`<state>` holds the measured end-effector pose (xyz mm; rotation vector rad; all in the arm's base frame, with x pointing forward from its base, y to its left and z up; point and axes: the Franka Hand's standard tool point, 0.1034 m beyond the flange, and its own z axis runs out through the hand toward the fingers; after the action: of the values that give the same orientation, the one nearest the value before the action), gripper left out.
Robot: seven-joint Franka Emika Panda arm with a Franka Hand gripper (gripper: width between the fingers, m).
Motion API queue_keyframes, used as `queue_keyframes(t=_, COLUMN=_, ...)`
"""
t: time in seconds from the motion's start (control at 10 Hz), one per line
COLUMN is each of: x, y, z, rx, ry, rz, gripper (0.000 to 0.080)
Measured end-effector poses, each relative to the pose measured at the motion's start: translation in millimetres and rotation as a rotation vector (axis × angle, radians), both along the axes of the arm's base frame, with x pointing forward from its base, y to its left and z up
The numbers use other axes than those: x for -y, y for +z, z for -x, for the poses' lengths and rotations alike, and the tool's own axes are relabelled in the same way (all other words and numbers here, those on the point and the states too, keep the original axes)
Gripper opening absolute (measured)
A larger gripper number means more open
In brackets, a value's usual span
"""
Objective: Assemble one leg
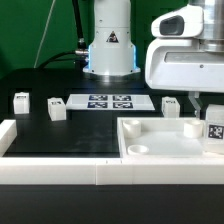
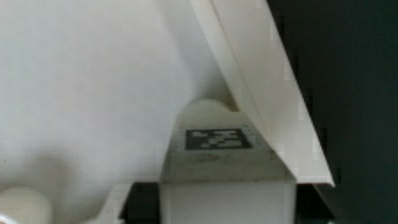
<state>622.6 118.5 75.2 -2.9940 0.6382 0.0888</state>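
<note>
- The marker board (image 1: 108,101) lies at the table's back.
- Two legs (image 1: 21,100) (image 1: 56,111) stand to its exterior-view left.
- The tray piece (image 1: 150,145) sits front right, one leg (image 1: 214,131) in it.

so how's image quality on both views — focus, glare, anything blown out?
Exterior view: even light, mildly soft, the marker board tags readable, blue glow at the arm base, the white tabletop piece nearly blown out. Wrist view: soft close-up, the leg tag blurred but recognizable, white surfaces washed out with little edge detail.

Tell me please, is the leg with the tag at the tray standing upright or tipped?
Upright: the leg stands at the tray with its tag facing the camera. The fingers hold it.
</note>
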Motion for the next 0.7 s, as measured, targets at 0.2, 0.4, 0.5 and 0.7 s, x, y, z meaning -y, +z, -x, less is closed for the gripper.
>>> queue_keyframes(t=0.2, x=5.5, y=-0.2, z=-1.3, rx=-0.003, ry=-0.048, rz=-0.015, gripper=0.029)
queue_keyframes(t=0.4, x=5.1, y=-0.8, z=-1.7, rx=-0.023, ry=-0.4, rz=-0.03, gripper=0.029)
queue_keyframes(t=0.5, x=4.3, y=-0.9, z=-1.7, rx=-0.023, ry=-0.56, rz=-0.029, gripper=0.029)
queue_keyframes(t=0.7, x=2.0, y=-0.8, z=-2.5, rx=-0.038, ry=-0.767, rz=-0.032, gripper=0.029)
